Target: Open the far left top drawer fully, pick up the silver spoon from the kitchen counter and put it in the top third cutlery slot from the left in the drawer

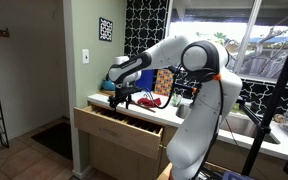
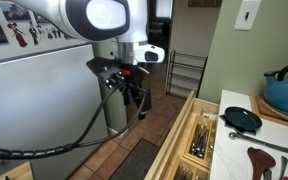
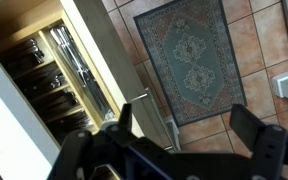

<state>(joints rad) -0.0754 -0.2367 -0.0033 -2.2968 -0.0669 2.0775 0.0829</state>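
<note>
You are holding the gripper (image 2: 136,97) out in front of the far left top drawer (image 2: 197,135), above the floor and clear of the drawer's front, touching nothing. In the wrist view its fingers (image 3: 127,112) are standing wide apart, released, with nothing between them. The white arm (image 1: 199,90) is reaching over the floor in front of the drawer to get there.

The drawer is standing pulled out from the light-wood cabinet, just under the edge of the kitchen counter (image 2: 229,152). Its narrow compartments are running front to back and are holding cutlery laid lengthwise; which piece is lying in which slot is too blurred to tell.

A patterned rug (image 3: 194,60) is lying on the tiled floor beyond the drawer's front, under the gripper. On the counter, a small dark pan (image 2: 242,119) is sitting just beside the drawer's open top. A blue pot (image 2: 286,90) is standing farther from the drawer than the pan, and brown wooden utensils (image 2: 271,158) are lying near the pan. The silver spoon is lying on the counter beside the brown wooden utensils.
</note>
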